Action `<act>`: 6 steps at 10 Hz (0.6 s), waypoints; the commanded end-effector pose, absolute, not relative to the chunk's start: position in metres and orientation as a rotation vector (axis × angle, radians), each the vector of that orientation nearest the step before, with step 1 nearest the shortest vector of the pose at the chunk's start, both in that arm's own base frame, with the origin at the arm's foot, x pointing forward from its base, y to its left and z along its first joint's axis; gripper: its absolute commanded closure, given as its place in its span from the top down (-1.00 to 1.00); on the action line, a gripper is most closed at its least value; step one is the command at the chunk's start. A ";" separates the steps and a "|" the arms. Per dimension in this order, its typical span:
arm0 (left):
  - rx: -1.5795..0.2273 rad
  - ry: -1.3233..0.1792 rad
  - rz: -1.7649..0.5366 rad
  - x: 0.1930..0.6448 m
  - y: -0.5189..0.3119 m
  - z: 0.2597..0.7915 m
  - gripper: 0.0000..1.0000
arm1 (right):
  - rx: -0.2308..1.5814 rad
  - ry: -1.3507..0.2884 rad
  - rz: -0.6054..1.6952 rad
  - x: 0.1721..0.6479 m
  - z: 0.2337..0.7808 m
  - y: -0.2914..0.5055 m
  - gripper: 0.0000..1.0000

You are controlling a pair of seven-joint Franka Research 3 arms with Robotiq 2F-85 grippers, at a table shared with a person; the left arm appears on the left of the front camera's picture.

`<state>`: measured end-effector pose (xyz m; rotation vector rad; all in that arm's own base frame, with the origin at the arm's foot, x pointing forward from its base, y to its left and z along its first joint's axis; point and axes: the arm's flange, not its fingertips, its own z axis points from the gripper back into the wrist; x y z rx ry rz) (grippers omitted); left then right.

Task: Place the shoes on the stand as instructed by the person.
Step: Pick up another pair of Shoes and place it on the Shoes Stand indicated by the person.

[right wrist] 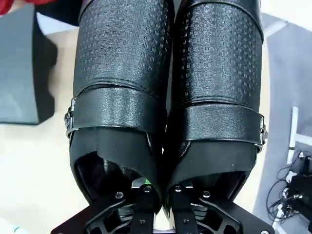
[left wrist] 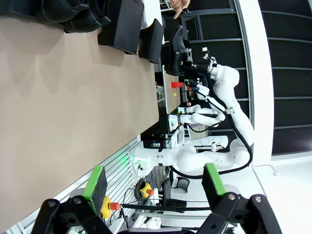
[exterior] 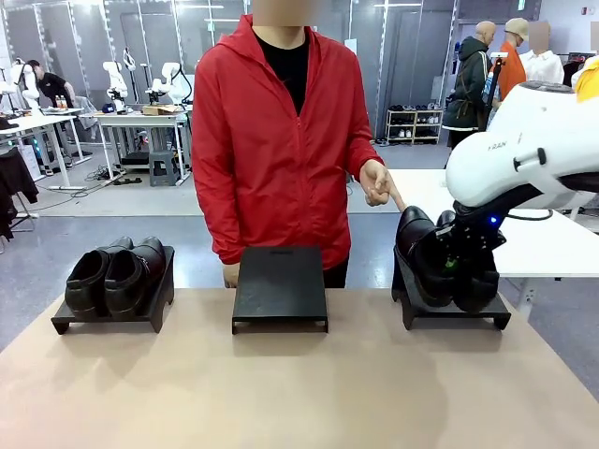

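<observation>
One pair of black shoes rests on the left stand. A second pair of shoes is tilted toes-up over the right stand, with my right gripper shut on it. In the right wrist view the right gripper pinches the two shoes' inner walls together at the heel openings. The person's hand points a finger down toward that pair. The middle stand is bare. My left gripper hangs open near the table's edge, green pads wide apart, nothing between them.
The tan table spreads bare in front of the three stands. The person in the red jacket stands right behind the middle stand. A white table stands behind the right stand. My right arm appears far off in the left wrist view.
</observation>
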<state>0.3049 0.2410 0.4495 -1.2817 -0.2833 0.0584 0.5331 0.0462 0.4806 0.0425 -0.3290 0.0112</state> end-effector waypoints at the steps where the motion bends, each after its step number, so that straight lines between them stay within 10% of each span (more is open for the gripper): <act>1: -1.285 -0.285 0.041 0.301 0.239 0.451 1.00 | -0.007 -0.379 -0.017 0.566 0.477 0.049 -0.85; 6: -1.285 -0.285 0.041 0.301 0.239 0.451 1.00 | -0.008 -0.413 -0.011 0.611 0.447 0.040 -0.85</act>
